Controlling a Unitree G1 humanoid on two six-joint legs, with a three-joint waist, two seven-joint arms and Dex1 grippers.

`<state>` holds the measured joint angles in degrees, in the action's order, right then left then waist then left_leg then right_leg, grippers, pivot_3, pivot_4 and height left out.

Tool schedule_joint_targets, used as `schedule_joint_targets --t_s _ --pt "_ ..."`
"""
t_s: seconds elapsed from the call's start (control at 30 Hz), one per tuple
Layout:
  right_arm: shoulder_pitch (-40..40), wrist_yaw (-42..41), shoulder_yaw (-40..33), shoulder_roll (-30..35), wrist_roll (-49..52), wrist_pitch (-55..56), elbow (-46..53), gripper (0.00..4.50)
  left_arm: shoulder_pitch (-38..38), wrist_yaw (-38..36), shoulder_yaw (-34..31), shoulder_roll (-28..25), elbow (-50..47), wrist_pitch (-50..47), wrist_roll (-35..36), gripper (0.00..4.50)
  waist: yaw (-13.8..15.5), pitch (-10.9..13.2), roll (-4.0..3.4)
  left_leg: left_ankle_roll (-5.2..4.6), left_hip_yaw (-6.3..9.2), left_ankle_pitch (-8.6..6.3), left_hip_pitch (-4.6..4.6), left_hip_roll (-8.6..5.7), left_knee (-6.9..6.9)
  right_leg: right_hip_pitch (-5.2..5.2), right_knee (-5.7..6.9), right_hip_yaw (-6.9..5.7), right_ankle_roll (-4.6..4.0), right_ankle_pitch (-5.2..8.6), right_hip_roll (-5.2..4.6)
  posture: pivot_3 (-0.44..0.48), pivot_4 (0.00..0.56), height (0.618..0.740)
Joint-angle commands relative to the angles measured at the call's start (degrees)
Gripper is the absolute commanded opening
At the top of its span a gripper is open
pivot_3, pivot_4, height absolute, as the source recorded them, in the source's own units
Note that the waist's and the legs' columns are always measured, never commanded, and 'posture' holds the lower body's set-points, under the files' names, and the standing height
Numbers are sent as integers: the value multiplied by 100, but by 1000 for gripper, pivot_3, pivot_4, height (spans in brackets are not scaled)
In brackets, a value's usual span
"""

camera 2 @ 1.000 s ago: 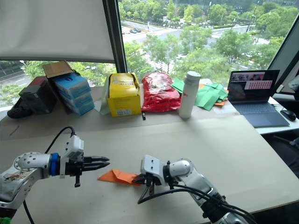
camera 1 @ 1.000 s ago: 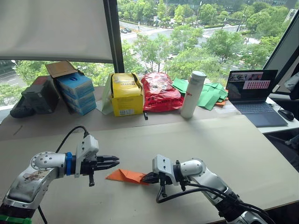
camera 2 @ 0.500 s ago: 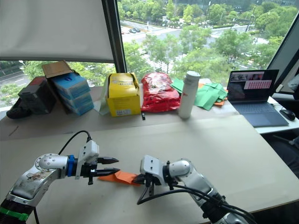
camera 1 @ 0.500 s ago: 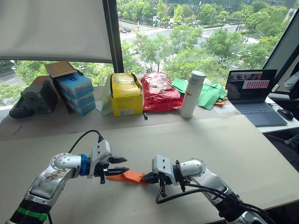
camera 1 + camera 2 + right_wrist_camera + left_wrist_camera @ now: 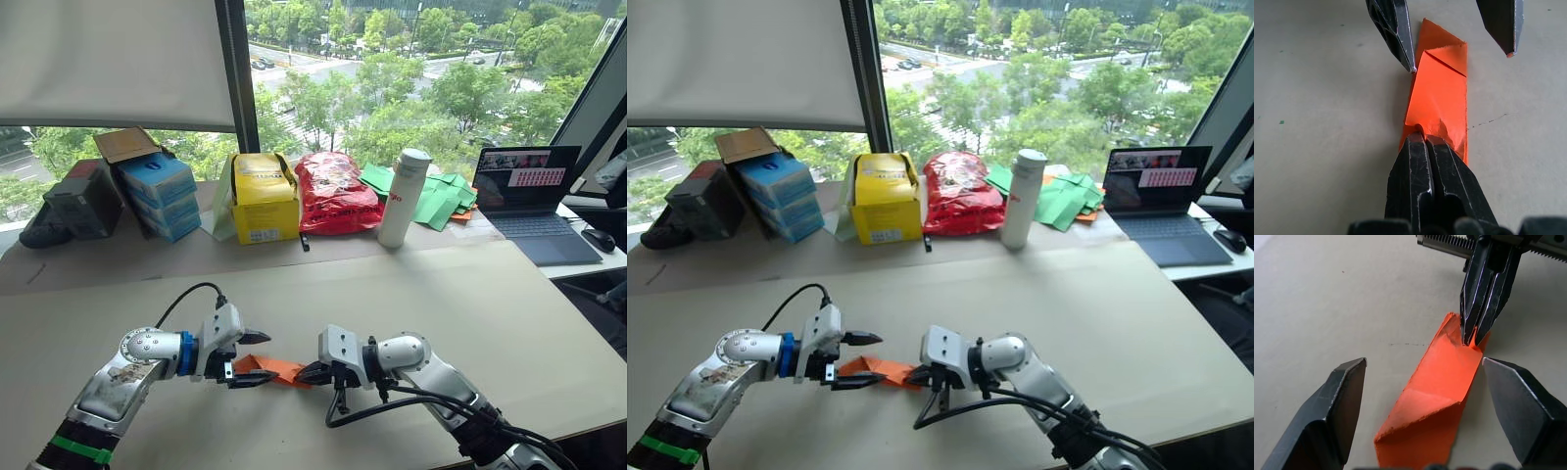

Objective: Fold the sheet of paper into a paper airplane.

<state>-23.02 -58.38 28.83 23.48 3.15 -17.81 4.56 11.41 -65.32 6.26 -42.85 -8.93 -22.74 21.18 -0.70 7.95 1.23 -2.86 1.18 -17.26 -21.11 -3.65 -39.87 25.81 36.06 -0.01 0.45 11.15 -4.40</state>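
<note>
Paper [image 5: 272, 368], folded small and orange, lies low in the middle of the frame on the tan table [image 5: 470, 294]. The right gripper [image 5: 307, 373] is pinched tight on one end of it, pressing that end down. The left gripper [image 5: 257, 358] has its two black fingers spread wide, one on each side of the paper's other end, with nothing held between them.

A second ago the left gripper hung a little higher and slightly farther left. Now it has slid in, and its fingers stand around the paper's free end. The paper itself has stayed put. This looks like the left gripper getting ready to grab or press that end for the next fold, so the airplane is partly made but not done.

Farther back, along the window at the top of the frame, sit a blue box [image 5: 160, 194], a yellow box [image 5: 264, 199], a red bag [image 5: 335, 193], a white bottle [image 5: 405, 197], green paper [image 5: 438, 199] and, at the upper right, a laptop [image 5: 529, 196].
</note>
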Motion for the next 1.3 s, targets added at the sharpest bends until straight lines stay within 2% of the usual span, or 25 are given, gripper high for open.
schedule_joint_targets --t_s 0.03,0.17,0.2,0.3,0.73,0.83,0.87,1.1,1.3 --pt "75 108 55 35 -143 -181 -58 0 70 -122 -282 -123 -337 -371 435 2607 0 0 0 0 0 0 0 0 0 0 0 -1 0 0 0 0 150 740" --pt "59 120 57 29 -153 -199 -66 0 121 -101 -358 -175 -394 -608 574 1248 -1 0 0 1 0 0 0 0 0 0 0 -1 0 0 1 0 150 740" --pt "53 119 59 28 -157 -200 -71 0 139 -36 -233 -211 -369 -505 345 984 -1 0 0 1 0 0 1 0 0 -1 0 -2 0 0 1 0 150 740" --pt "50 112 62 34 -158 -212 -56 0 157 105 16 -240 -330 -313 -76 984 1 0 0 1 0 1 1 0 0 -1 0 -2 0 0 2 0 150 740" --pt "62 134 35 73 -164 -314 35 0 155 59 155 -208 -294 -252 -222 984 1 0 0 1 0 0 0 0 0 -1 0 -1 0 0 1 0 150 740" --pt "66 136 45 68 -165 -327 44 0 113 -6 152 -256 -263 -253 -218 140 0 0 0 0 0 0 0 0 0 -1 0 -1 0 0 1 0 150 740" --pt "65 133 47 65 -163 -332 46 0 93 -37 154 -275 -256 -255 -214 32 0 0 0 0 0 0 0 0 0 -1 0 -1 0 0 1 0 150 740" --pt "62 142 52 80 -169 -361 76 0 -12 29 468 -391 40 154 -840 32 1 0 0 0 0 0 1 0 0 -1 0 -2 0 0 1 0 150 740" --pt "72 69 50 178 -100 -544 380 0 -71 63 560 -239 250 354 -959 32 15 -1 0 -6 1 -3 3 0 0 -5 0 -1 0 0 0 0 150 740"
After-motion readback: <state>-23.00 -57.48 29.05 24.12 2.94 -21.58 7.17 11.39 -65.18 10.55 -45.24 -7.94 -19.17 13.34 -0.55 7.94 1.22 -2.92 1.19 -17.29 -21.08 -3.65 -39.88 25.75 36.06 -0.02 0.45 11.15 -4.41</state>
